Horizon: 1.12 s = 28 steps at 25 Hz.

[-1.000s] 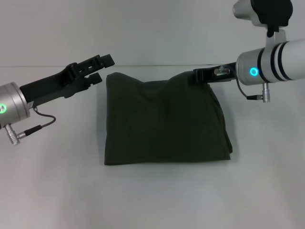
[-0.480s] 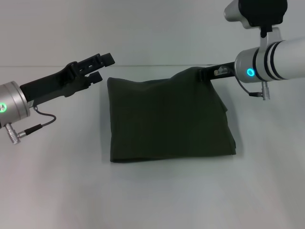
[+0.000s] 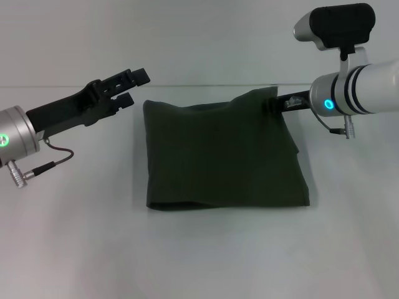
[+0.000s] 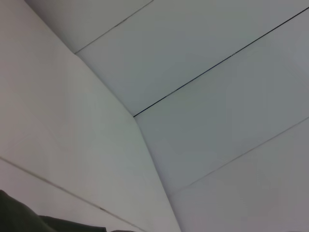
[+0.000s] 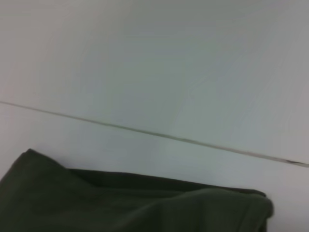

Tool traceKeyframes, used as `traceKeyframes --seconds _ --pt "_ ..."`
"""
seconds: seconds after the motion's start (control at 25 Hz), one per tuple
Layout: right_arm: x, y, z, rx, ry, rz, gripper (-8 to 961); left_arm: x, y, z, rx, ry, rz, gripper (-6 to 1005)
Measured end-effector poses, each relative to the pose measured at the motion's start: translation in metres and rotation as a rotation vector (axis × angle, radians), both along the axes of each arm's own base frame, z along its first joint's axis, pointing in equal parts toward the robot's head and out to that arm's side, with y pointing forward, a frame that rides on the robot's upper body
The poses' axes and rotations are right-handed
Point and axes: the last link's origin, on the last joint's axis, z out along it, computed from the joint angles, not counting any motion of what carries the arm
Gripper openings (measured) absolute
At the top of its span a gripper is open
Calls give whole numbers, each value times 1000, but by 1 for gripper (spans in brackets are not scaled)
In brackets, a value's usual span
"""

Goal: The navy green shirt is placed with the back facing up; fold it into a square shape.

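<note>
The navy green shirt [image 3: 224, 156] lies on the white tabletop [image 3: 199, 255] as a folded, roughly square bundle, plain side up, with its far right corner lifted off the surface. That corner is pinched by the right end effector [image 3: 275, 103], which reaches in from the shirt's right side. The main risk, as I judge it, is that a release from this raised height lets the corner flop or roll back over the top layer, spoiling the square; a further sideways pull could also drag the whole bundle and loosen the layers underneath, since nothing pins the shirt's left edge. The left end effector [image 3: 129, 88] hovers just beyond the shirt's far left corner, its fingers fully open and holding nothing. Compared with a second ago, the shirt has slid a little to the right and away from the robot, its far edge is stretched straighter, and the right arm has drawn back to the right while the left has not moved.
</note>
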Motion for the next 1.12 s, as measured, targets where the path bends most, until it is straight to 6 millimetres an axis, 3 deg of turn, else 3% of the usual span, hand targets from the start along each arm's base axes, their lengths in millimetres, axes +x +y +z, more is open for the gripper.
traceKeyframes --seconds 0.28,0.36,0.44,0.76,0.88,1.04,1.08,1.12 --pt "9 4 9 50 1 -68 101 -1 0 1 9 -7 5 925" --pt "14 5 12 65 -5 -93 314 -1 1 1 10 -6 8 925" --pt "16 7 17 82 -3 -114 335 -1 1 1 11 -6 10 925" --pt "8 3 65 156 213 -129 376 -4 -1 4 23 -23 19 924" --pt "2 -3 57 105 285 -107 376 -5 0 4 27 -20 23 924" --pt "2 -5 25 36 314 -120 375 -5 0 4 28 -20 25 924" --pt "6 -5 9 34 273 -128 374 -6 0 4 29 -19 26 924" --pt "6 -5 9 34 273 -128 374 -6 0 4 30 -18 29 924"
